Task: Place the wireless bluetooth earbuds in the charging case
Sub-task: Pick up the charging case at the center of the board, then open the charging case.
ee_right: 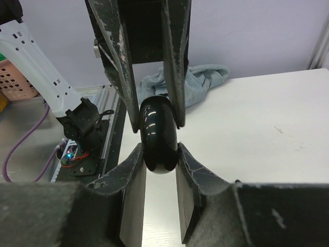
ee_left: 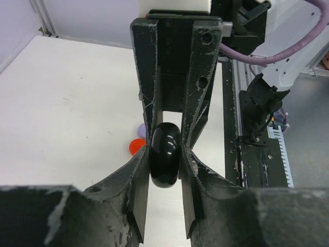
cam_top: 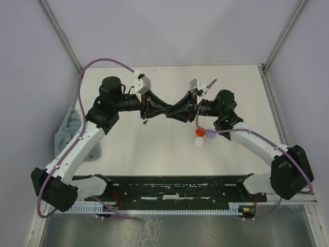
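Pinched from opposite sides above the middle of the flat white table point(cam_top: 154, 159): a glossy black rounded plastic case point(ee_left: 164, 146), with left gripper point(ee_left: 164, 160) and right gripper point(ee_right: 159, 152) both clamped on it. Lying near on the table: small red, lavender and white round pieces point(cam_top: 199, 132), far from every edge.

Case point(ee_left: 164, 136) between left hand point(ee_left: 165, 154) and right hand point(ee_right: 159, 150); cloth point(cam_top: 66, 131) at table point(cam_top: 154, 154) left edge.

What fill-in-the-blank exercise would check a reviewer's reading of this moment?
The left gripper and right gripper are both shut on a ____ charging case.
A red case, a white case and a ____ one lie on the table.
The crumpled cloth lies at the table's ____ edge.
Missing: black; lavender; left.
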You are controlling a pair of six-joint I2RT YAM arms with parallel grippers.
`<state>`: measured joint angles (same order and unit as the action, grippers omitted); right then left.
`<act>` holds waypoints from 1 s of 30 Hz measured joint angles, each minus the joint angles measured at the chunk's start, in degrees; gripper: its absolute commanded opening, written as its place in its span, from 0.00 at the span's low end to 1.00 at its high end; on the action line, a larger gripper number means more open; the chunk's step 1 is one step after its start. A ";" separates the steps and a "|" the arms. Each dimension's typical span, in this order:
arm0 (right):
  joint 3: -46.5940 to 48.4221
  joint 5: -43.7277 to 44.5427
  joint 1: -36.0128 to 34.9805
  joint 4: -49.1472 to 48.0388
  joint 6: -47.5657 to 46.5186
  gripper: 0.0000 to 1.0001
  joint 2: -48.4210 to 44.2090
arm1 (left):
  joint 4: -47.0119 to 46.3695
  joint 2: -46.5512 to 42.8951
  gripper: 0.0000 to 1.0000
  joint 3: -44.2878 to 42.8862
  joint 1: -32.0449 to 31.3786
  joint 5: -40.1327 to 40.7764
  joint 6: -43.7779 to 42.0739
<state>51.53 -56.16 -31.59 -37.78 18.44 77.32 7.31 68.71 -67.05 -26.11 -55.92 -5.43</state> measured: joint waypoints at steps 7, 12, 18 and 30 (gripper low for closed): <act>0.00 0.85 0.00 -2.34 0.83 0.04 0.00 | 0.46 -0.22 0.59 0.00 0.00 3.89 0.22; -0.02 1.11 0.00 -3.39 1.27 0.05 0.00 | 1.25 -1.31 0.62 0.00 -0.02 6.34 0.20; -0.17 1.36 0.00 -3.80 1.27 0.05 0.00 | 1.81 -1.77 0.63 0.00 -0.04 8.57 0.22; -1.01 2.38 0.17 -3.26 -0.09 0.05 0.00 | 5.64 -1.75 0.64 -1.70 -0.31 13.11 2.27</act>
<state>50.52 -53.78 -31.42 -41.04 18.35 77.32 12.95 66.96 -68.75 -26.41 -42.81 -3.16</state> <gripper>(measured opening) 0.328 0.642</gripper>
